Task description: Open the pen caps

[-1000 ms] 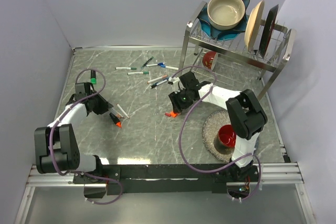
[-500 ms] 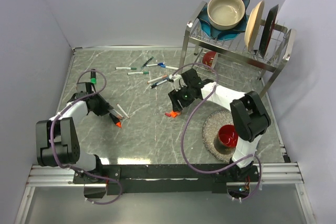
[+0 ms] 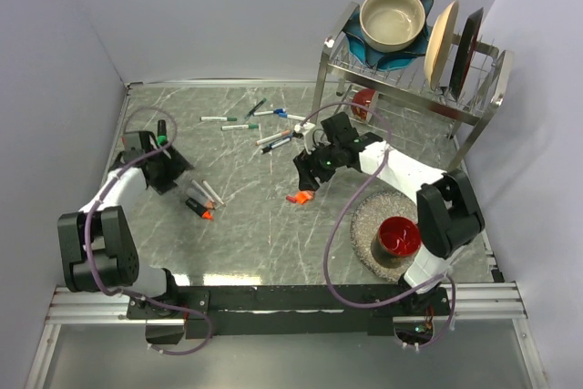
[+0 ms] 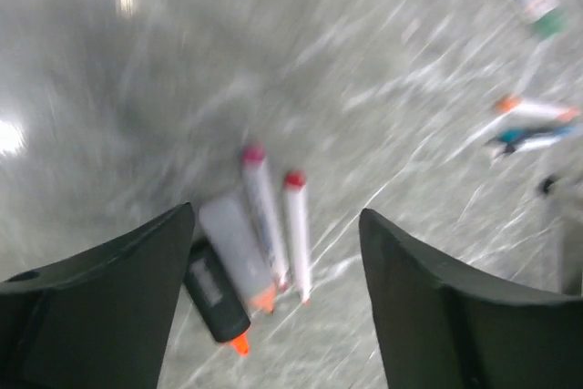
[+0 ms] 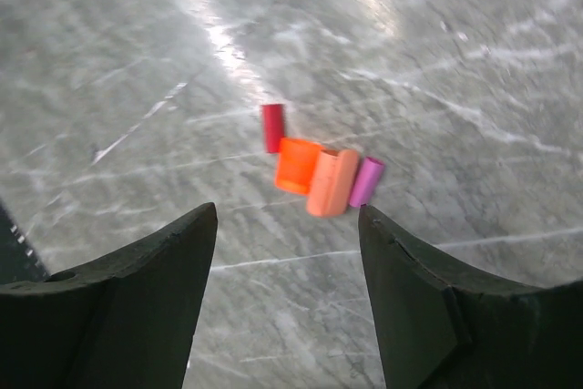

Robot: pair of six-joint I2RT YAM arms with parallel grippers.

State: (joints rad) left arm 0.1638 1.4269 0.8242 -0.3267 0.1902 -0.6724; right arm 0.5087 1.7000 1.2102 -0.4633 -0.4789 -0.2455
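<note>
Fig.: left end effector (image 4: 275, 216) open, empty | right end effector (image 5: 288, 209) open, empty, over four loose pen caps (image 5: 321, 178) near-left of dish rack (image 3: 401, 88) | risk: capped markers (image 3: 273, 138) crowd rack's left foot; grasp may snag two or strike it.

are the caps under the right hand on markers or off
Off. Four caps lie loose on the table side by side, no marker barrel in any; the right hand hangs open above them.

Orange pen caps (image 3: 295, 198) lie just beside the right pincer (image 3: 306, 183).
</note>
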